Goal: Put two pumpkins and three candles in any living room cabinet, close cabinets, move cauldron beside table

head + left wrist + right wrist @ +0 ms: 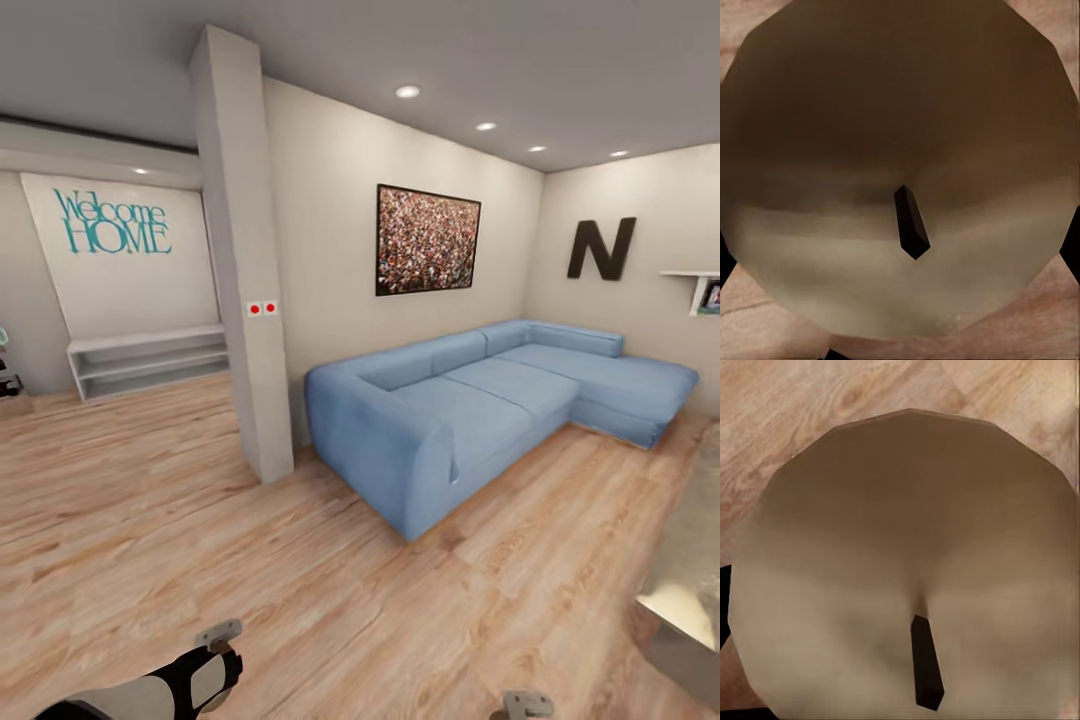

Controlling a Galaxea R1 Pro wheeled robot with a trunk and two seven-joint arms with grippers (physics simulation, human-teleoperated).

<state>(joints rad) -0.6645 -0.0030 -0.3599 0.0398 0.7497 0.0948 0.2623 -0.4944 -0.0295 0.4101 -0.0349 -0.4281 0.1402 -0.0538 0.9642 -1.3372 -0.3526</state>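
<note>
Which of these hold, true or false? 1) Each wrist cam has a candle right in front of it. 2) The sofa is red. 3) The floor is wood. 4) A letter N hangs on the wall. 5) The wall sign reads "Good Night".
1) True: a candle fills the left wrist view, another candle the right.
2) False: the sofa is blue.
3) True: the floor is wood plank.
4) True: the N is dark.
5) False: the sign reads "Welcome HOME".

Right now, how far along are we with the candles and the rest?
Nothing looks stowed yet. In hand: each wrist view shows a candle close up, apparently one per tool. Ahead are the blue sofa and the glossy table. Left: cabinet, pumpkins, third candle, cauldron.
</note>
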